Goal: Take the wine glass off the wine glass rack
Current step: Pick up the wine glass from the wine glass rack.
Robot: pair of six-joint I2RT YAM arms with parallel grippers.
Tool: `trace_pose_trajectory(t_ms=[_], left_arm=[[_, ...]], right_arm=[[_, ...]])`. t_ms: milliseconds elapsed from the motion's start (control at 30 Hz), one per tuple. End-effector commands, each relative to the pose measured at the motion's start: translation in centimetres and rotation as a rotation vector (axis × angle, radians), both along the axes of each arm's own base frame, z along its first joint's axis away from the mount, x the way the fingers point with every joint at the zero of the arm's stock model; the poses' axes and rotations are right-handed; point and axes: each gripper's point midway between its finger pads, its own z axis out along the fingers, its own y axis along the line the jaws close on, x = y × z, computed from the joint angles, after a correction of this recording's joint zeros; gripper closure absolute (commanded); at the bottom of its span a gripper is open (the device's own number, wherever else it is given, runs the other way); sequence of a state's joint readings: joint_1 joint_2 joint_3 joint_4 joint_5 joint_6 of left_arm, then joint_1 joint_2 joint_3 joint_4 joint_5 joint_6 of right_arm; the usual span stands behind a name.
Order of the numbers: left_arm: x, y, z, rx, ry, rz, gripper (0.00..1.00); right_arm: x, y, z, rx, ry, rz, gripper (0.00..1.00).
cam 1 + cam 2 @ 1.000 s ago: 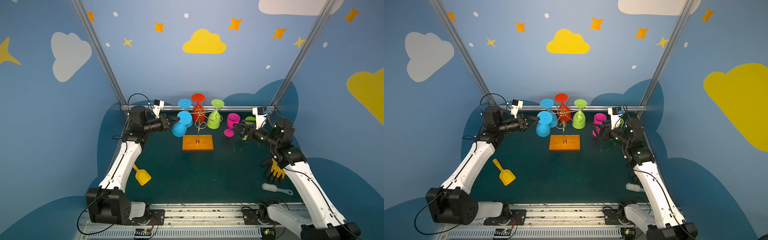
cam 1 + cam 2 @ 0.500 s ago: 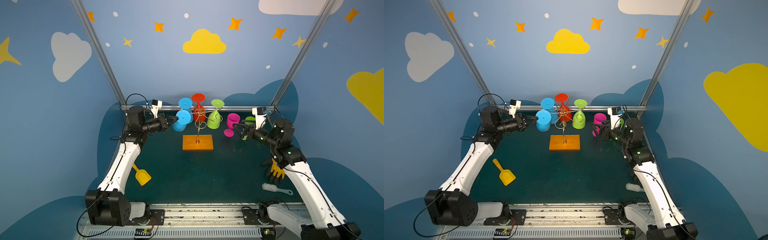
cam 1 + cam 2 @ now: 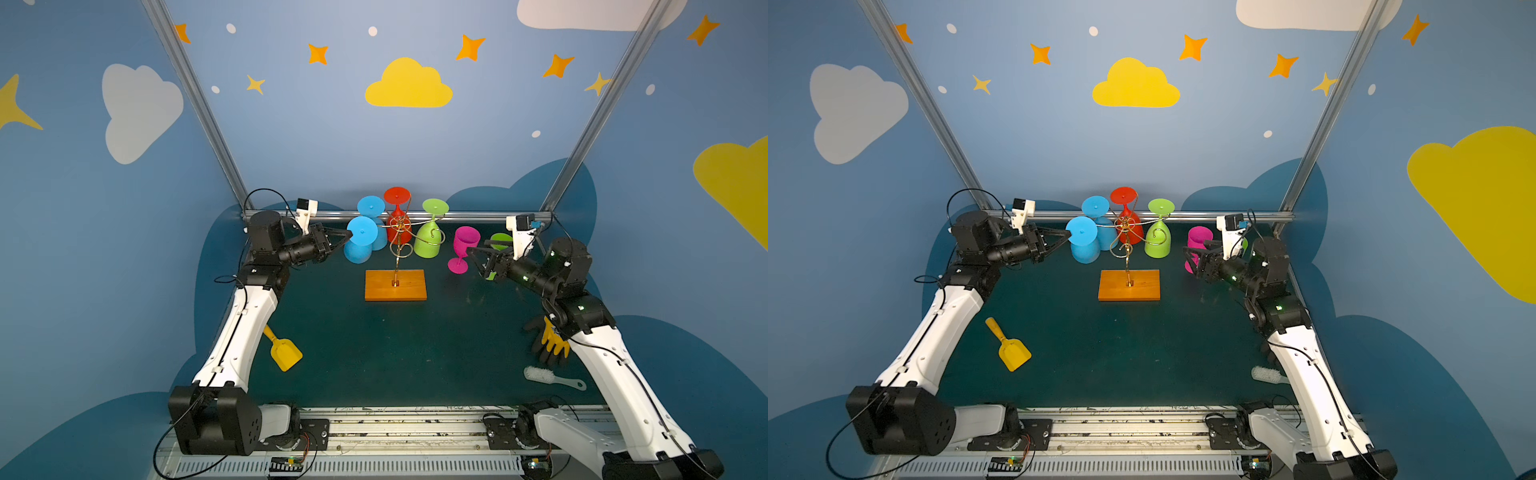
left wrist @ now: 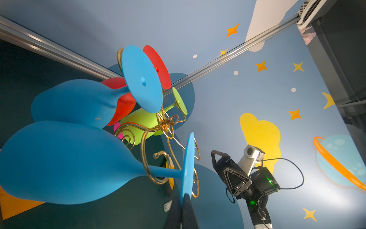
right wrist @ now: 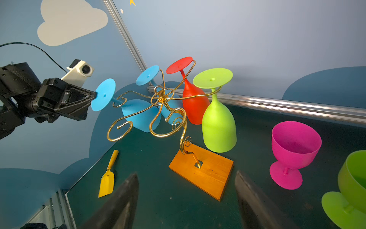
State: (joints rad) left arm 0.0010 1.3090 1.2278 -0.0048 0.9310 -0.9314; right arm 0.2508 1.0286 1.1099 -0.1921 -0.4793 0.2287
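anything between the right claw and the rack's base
Bare mat between the right claw and the wooden base, clearest in the right wrist view; the pink glass stands aside.

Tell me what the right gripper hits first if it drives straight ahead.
Likely the rack's wooden base, framed between the open fingers of the right gripper in its wrist view; the pink glass stands aside. Depth is unclear.

Lab test booth, cloud-painted walls (image 3: pixel 332 145)
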Motion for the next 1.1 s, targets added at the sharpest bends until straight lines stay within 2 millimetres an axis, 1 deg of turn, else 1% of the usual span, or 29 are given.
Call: trace_pose_trajectory(t_ms=[0, 433, 767, 1067], left_arm=[[-0.9, 0.2, 2.1, -0.032, -0.059, -0.016, 0.97], [-0.3, 0.4, 1.7, -0.026, -0.045, 0.003, 0.97], [0.6, -0.8, 1.8, -0.025, -0.044, -0.017, 0.97], [1.5, -1.1, 1.7, -0.020, -0.040, -0.007, 0.97]], right_arm=[[-0.6, -0.1, 0.1, 0.003, -0.005, -0.003, 0.24], [-1.3, -0.4, 0.5, -0.004, -0.018, -0.008, 0.24], [-1.5, -0.6, 0.4, -0.011, -0.016, -0.013, 0.24], [-1.7, -0.7, 0.5, -0.014, -0.023, -0.016, 0.24]])
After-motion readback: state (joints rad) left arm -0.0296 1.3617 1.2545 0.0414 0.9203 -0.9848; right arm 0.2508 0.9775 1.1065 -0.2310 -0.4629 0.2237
